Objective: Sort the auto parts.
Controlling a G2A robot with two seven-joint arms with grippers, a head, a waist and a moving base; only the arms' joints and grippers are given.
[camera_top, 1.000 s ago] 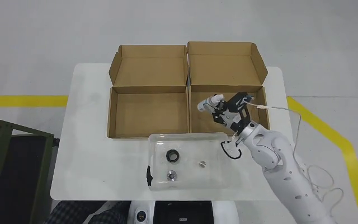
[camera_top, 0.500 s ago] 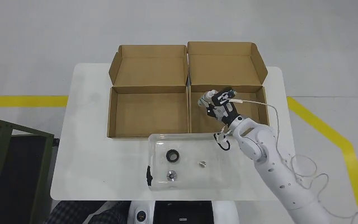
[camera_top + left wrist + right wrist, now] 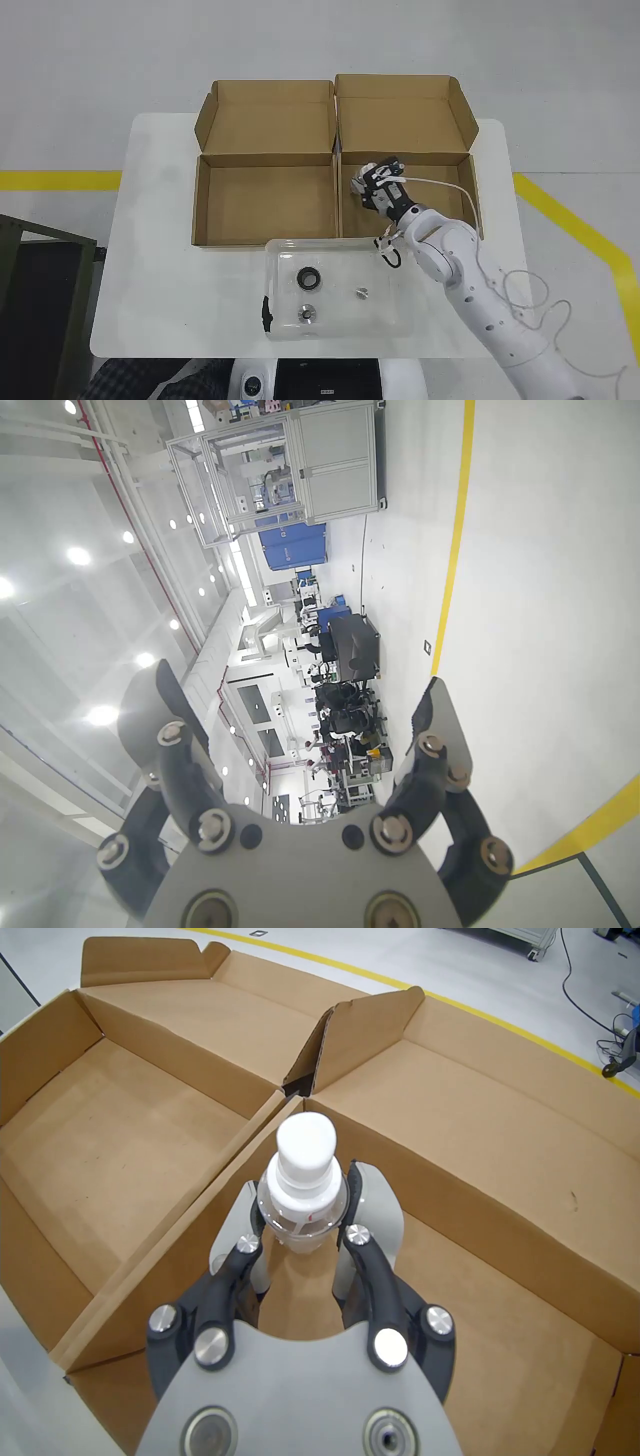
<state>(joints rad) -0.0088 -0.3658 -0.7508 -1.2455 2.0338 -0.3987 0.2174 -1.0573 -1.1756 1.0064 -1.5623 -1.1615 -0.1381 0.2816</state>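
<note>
Pinched by the right gripper [image 3: 305,1200] inside the right cardboard box [image 3: 440,205], just beside the left cardboard box [image 3: 265,205], the white-capped part [image 3: 306,1148] could be released over the wrong side.

**Count: two boxes, one tray, five parts**

There is one white table [image 3: 160,250]. On it stand two open cardboard boxes: the left box [image 3: 265,205] at 11 o'clock and the right box [image 3: 440,200] at 1 o'clock.

There is one clear tray [image 3: 340,243], at 6 o'clock. In it lie three parts:
- one black ring [image 3: 311,277], at 10 o'clock of the tray
- one small silver piece [image 3: 362,293], at 3 o'clock
- one round metal part [image 3: 307,314], at 8 o'clock

One black piece [image 3: 266,315] is at the tray's wall, also toward 8 o'clock; inside or outside, I cannot tell. One white part [image 3: 305,1168] is above the right box.

The grippers are two: the left gripper [image 3: 300,690] and the right gripper [image 3: 305,1208].
</note>
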